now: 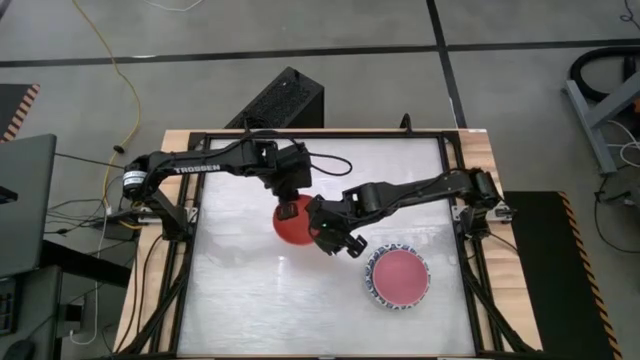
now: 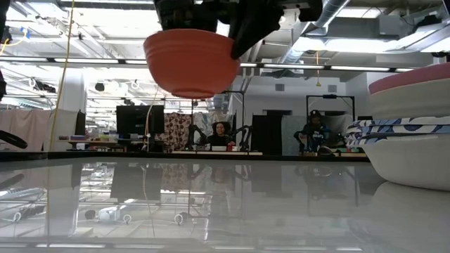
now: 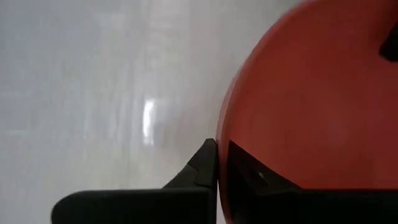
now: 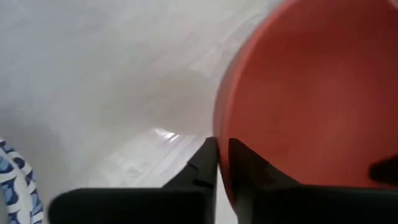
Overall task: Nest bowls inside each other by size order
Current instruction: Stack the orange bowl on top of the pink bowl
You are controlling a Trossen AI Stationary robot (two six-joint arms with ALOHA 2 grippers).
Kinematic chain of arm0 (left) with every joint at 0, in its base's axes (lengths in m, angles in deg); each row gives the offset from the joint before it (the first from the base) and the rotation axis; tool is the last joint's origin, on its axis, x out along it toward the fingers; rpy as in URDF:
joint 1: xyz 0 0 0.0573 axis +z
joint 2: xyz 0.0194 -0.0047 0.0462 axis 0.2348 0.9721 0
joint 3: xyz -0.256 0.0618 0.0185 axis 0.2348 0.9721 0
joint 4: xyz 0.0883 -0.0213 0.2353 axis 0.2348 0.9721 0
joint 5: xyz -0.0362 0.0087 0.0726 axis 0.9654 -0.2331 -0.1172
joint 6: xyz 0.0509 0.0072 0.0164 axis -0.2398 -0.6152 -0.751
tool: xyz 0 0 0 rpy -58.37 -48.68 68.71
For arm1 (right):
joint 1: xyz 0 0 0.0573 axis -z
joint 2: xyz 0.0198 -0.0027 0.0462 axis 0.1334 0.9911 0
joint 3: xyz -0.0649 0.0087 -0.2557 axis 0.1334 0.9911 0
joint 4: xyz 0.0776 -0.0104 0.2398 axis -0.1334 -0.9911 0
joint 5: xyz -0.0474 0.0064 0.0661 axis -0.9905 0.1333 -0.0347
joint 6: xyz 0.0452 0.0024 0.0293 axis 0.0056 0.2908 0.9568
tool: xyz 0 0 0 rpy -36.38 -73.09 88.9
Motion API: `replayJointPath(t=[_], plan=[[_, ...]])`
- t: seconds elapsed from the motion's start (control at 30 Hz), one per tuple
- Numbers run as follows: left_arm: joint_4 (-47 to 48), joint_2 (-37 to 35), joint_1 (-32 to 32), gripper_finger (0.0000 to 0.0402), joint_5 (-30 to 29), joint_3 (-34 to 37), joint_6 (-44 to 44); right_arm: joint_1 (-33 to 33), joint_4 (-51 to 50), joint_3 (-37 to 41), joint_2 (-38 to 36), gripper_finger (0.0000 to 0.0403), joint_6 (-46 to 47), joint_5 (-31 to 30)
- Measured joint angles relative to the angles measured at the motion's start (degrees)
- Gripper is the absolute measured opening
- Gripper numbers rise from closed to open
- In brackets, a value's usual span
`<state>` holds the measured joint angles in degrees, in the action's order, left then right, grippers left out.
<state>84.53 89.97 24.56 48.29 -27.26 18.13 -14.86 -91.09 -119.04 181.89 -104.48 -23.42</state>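
A red bowl (image 1: 290,224) hangs upright well above the table (image 2: 190,63), near the middle. My left gripper (image 1: 288,197) is shut on its far rim and my right gripper (image 1: 326,234) on its right rim. A stack of bowls (image 1: 398,278) stands on the table to the near right: a pink bowl (image 2: 411,79) on top, blue-patterned rims (image 2: 394,131) under it and a plain white bowl (image 2: 415,158) at the bottom. My left gripper (image 3: 221,155) pinches the red bowl's rim (image 3: 219,134) on its far side, one finger inside (image 3: 261,180) and one outside (image 3: 199,177). The fingers come from above. The bowl hangs upright, clear of the table. My right gripper (image 4: 222,149) pinches the red bowl's rim (image 4: 217,124) on its right side, one finger inside (image 4: 255,171) and one outside (image 4: 199,171). The fingers come from above. The bowl is lifted clear.
The table's white top (image 1: 240,290) lies open to the left and near side of the bowl. A black frame (image 1: 190,250) runs around the table's edges. People sit at desks in the room beyond (image 2: 221,133).
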Motion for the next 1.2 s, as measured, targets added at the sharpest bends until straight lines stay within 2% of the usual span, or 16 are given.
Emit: replayJointPath(t=[0.1,0.27,0.53,0.73,0.93,1.03,1.2], plan=[[-1.7,0.0,0.0,0.0001,0.3,-0.1,0.1,-0.5,-0.5,0.0,0.0,0.0015,0.0,-0.1],[-2.0,0.0,-0.1,0.0028,0.0,-0.1,-2.7,-0.9,-1.3,0.0,0.0,0.0012,3.9,-0.8],[1.1,-0.8,-0.1,0.0149,4.4,-0.6,-8.1,-1.2,-1.1,0.0,0.0,0.0012,12.7,-1.0],[9.9,-0.8,-0.2,0.0228,4.7,-7.3,-12.2,-1.9,-2.9,0.0,-0.5,0.0011,18.1,-1.7],[13.4,-0.9,0.0,0.0243,5.2,-16.7,-15.4,-2.2,-6.5,0.1,-1.0,0.0011,26.3,-2.4],[15.6,-0.9,0.2,0.0244,3.2,-20.0,-16.6,-3.4,-9.2,0.1,-2.3,0.0011,31.7,-2.6],[17.2,-0.9,1.0,0.0244,1.4,-23.9,-17.5,-7.0,-13.1,0.1,-7.3,0.0011,41.2,-3.1]])
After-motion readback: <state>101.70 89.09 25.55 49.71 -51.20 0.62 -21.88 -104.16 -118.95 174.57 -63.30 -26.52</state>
